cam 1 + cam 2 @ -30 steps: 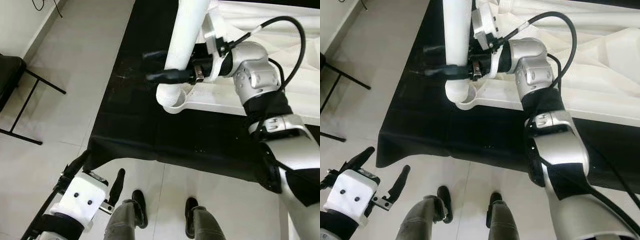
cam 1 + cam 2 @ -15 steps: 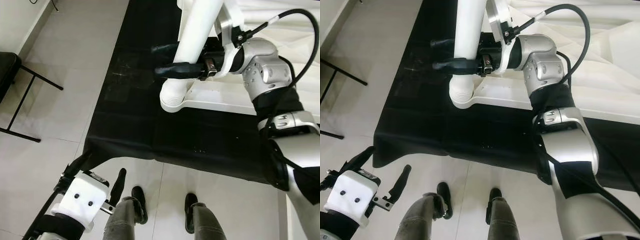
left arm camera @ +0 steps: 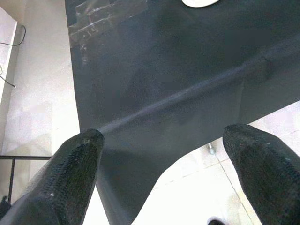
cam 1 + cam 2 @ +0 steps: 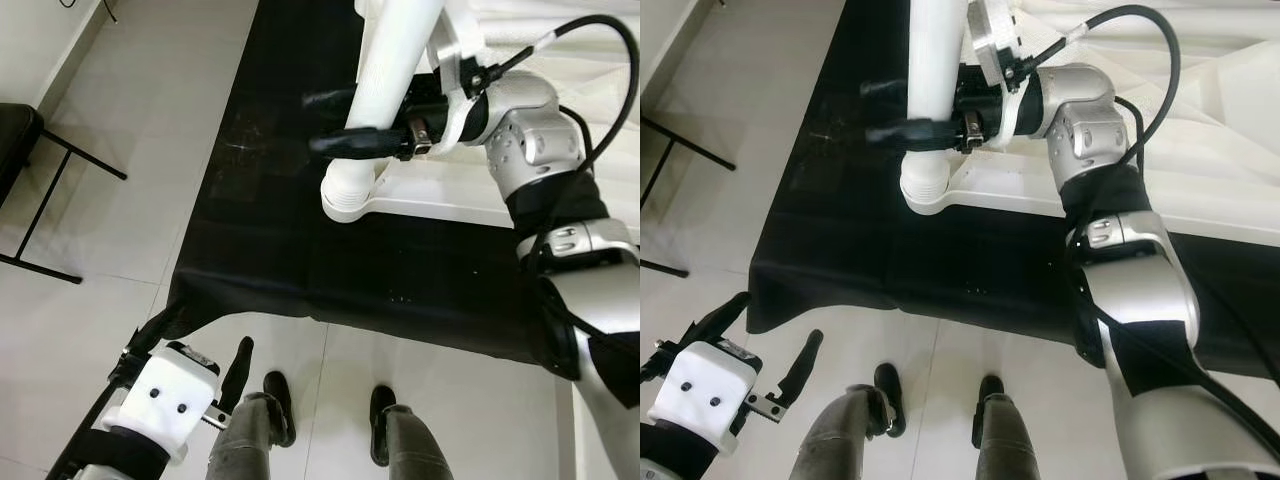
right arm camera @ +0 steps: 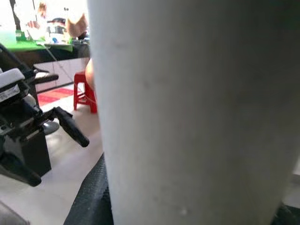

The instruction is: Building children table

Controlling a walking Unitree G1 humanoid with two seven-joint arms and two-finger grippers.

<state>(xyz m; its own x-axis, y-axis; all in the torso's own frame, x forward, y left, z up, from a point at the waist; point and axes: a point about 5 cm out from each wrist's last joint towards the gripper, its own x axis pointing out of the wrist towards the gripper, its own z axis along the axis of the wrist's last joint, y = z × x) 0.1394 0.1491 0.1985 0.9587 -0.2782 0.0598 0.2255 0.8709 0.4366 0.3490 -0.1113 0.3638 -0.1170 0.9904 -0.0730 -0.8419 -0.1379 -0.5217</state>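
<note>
Right end effector [image 4: 345,122] seating white table leg [image 4: 385,80] into corner socket of white tabletop [image 4: 450,195].

Right end effector was closed around the leg, one black finger on each side; the leg stood nearly upright with its threaded lower end in the socket [image 4: 348,195] at the tabletop's corner, near the left edge of the black-covered surface [image 4: 260,250]. Judged: the grip low on the leg served to steer it into the socket. Right arm reached forward, forearm bent inward, wrist turned so the fingers lay horizontal. Left end effector [image 4: 760,345] hung low beyond the surface's near edge, fingers spread, holding nothing.
</note>
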